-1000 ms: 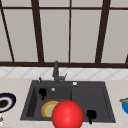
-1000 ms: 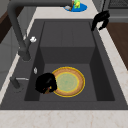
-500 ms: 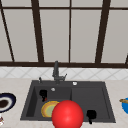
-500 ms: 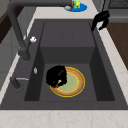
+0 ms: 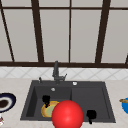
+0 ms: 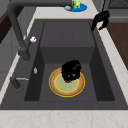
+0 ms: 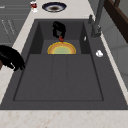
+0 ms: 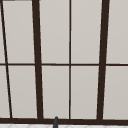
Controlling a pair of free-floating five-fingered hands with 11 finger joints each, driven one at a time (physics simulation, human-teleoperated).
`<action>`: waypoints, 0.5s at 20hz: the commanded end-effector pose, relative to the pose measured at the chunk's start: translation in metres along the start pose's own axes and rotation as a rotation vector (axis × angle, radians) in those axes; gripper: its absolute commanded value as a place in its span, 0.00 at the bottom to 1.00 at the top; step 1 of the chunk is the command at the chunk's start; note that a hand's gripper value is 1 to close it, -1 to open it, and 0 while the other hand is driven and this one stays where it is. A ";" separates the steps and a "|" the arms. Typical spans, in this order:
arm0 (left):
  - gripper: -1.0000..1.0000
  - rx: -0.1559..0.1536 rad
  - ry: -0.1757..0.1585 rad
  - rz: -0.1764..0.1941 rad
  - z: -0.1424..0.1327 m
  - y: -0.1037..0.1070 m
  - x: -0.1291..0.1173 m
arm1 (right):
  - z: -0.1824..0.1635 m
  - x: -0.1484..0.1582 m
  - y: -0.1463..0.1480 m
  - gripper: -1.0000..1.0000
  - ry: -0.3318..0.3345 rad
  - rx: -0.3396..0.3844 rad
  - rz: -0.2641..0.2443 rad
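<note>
One small red thing (image 6: 67, 81) is pinched under the curled fingers of the left hand (image 6: 71, 70), directly above the yellow plate (image 6: 65, 87) lying flat on the basin floor of the sink (image 6: 67, 35). The plate below the hand is judged stiff, smooth and breakable; its raised rim would be the place to be gripped. The right hand (image 6: 100, 20) is held over the sink's front edge, fingers drooping loosely, nothing held.

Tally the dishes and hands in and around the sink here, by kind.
Yellow-rimmed plate in the basin: 1
Dark blue plate on the left counter: 1
Blue dish on the right counter: 1
Black hands, left hand and right hand: 2
Total: 5
</note>
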 end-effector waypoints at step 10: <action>1.00 -0.001 0.012 -0.027 -0.048 -0.042 -0.006 | 0.000 0.000 0.000 0.50 0.000 0.000 0.000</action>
